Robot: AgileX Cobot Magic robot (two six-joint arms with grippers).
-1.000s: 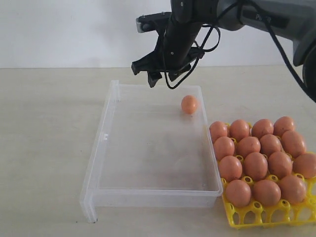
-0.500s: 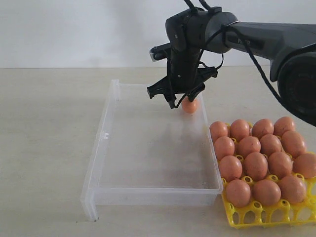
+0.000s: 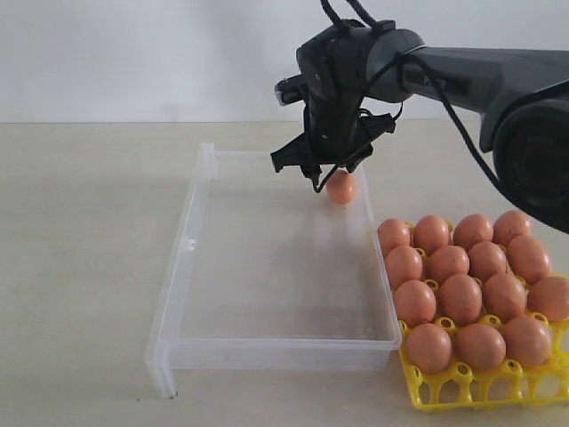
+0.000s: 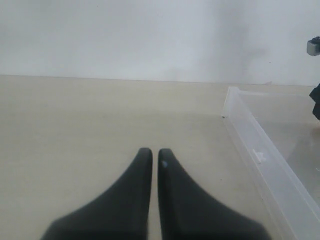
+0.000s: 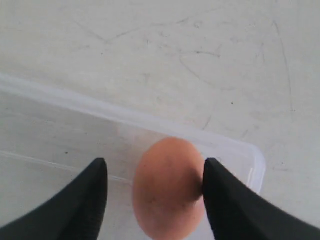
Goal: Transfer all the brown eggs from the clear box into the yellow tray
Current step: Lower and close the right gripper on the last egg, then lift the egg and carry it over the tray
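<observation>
One brown egg (image 3: pixel 340 188) lies in the far right corner of the clear box (image 3: pixel 178 294). My right gripper (image 3: pixel 324 174) hangs open just over it. In the right wrist view the egg (image 5: pixel 169 186) sits between the two fingers, one finger (image 5: pixel 225 200) touching its side and the other standing apart. The yellow tray (image 3: pixel 462 390) at the right holds several brown eggs (image 3: pixel 460 298). My left gripper (image 4: pixel 151 156) is shut and holds nothing, above bare table beside the box wall (image 4: pixel 255 150).
The tray stands against the box's right wall near the front. Apart from the one egg, the box floor is bare. A pale wall stands behind the table.
The right gripper has come down and to the right from above the box's back wall, and its open fingers now straddle the egg. The egg has not moved.
</observation>
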